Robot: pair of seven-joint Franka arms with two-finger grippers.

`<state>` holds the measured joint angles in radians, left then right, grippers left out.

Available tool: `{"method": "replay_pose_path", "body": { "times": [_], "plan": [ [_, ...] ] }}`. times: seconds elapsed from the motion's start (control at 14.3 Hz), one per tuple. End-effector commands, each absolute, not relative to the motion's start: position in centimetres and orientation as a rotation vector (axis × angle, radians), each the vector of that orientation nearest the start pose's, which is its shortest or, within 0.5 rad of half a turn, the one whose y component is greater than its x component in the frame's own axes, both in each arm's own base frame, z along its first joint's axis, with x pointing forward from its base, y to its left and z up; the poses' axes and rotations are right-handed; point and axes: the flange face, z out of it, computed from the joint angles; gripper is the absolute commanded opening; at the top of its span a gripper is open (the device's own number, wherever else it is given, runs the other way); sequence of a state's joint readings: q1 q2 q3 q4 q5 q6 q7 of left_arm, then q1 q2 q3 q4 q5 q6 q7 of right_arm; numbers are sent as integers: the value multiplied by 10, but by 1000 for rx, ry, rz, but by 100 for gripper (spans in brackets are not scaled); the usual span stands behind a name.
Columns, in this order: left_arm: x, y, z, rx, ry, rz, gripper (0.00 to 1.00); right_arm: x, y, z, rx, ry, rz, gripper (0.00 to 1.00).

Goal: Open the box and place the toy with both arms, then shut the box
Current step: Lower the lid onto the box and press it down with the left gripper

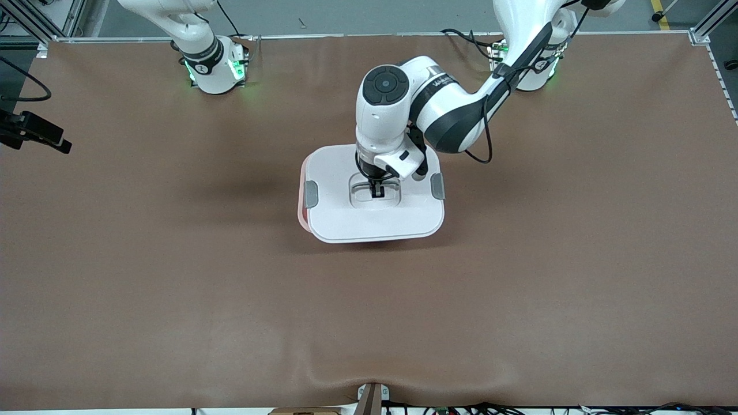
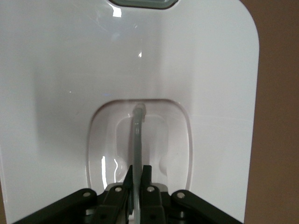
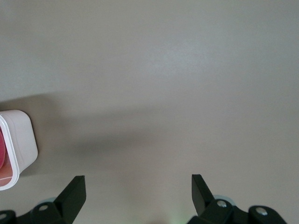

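The box sits at the middle of the table with its white lid held just over it and a grey clip at each end. A sliver of the pink tub shows under the lid. My left gripper reaches straight down into the lid's recess. In the left wrist view this gripper is shut on the clear handle. My right gripper is open over bare table, with a corner of the box at the edge of its view. A red thing shows inside the open tub.
A brown mat covers the table. My black right gripper juts in at the left edge of the front view. The right arm rises from its base out of the front view.
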<state>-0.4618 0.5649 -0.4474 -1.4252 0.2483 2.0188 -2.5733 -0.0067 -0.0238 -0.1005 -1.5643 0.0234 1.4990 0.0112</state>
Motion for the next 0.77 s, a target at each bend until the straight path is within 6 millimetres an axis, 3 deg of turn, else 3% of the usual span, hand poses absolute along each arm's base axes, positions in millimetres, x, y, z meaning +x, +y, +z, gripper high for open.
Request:
{"method": "replay_pose_path", "body": {
  "times": [0.0, 0.35, 0.7],
  "plan": [
    [492, -518, 399, 2091, 2208, 10, 0, 532, -56, 641, -3091, 200, 52, 100],
    [478, -535, 389, 2146, 2152, 65, 0, 533, -53, 642, -3110, 34, 44, 100],
    [471, -544, 389, 2154, 2108, 87, 0, 532, -56, 641, -3109, 38, 56, 100]
  ]
}}
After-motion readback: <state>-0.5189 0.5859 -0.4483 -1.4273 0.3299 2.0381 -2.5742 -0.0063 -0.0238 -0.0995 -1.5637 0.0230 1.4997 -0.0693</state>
